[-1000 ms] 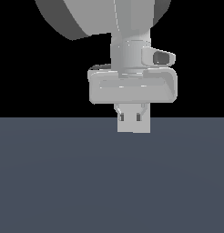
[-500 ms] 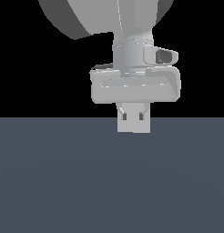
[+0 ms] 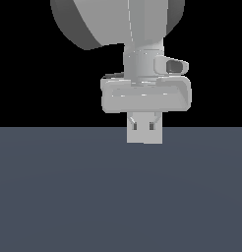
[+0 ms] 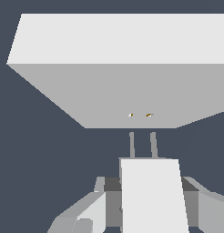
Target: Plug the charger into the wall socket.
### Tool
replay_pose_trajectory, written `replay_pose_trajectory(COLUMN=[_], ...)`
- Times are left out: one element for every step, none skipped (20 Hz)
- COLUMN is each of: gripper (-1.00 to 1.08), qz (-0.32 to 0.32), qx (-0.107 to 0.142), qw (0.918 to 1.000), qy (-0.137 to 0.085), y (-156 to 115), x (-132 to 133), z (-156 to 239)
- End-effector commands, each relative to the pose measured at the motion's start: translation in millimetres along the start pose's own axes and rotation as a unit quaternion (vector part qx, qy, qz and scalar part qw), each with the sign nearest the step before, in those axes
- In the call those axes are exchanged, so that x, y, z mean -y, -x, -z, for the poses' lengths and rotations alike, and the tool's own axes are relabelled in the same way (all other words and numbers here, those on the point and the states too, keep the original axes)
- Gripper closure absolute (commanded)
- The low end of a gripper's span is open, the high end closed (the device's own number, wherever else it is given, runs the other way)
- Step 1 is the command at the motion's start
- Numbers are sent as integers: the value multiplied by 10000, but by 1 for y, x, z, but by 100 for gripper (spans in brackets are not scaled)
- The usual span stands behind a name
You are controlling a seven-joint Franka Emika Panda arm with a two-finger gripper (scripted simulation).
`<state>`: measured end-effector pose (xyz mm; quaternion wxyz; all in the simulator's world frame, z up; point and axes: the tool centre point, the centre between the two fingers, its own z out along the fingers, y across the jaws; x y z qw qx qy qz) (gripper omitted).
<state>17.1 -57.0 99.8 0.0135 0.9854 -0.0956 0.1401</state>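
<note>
Charger (image 4: 152,195) prongs just short of wall socket (image 4: 118,86)

a flat, matte slate-blue floor (image 3: 69,197) fills the lower half of the exterior view, meeting a featureless black backdrop (image 3: 34,74) along a straight horizontal line. lighting is even, with no visible shadows.
</note>
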Motion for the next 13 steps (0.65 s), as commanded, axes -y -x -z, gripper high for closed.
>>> replay_pose_trajectory(gripper=[108,108,108,108,108,108,108,108,108,108,108,108,108], qz=[0,0,0,0,0,-2,-2,-2,-2,-2,-2,-2,-2], qx=[-2,-2,-2,-2,-2,0,0,0,0,0,0,0,0], qw=[10000,10000,10000,10000,10000,10000,10000,10000,10000,10000,10000,10000,10000], qy=[0,0,0,0,0,1,1,1,1,1,1,1,1], y=[-9,-13,-16,-19,-21,-23,-25,-26,-27,-28,-28,-28,-28], x=[0,0,0,0,0,0,0,0,0,0,0,0,0], z=[-3,-3,-4,-5,-6,-7,-7,-7,-8,-8,-8,-8,-8])
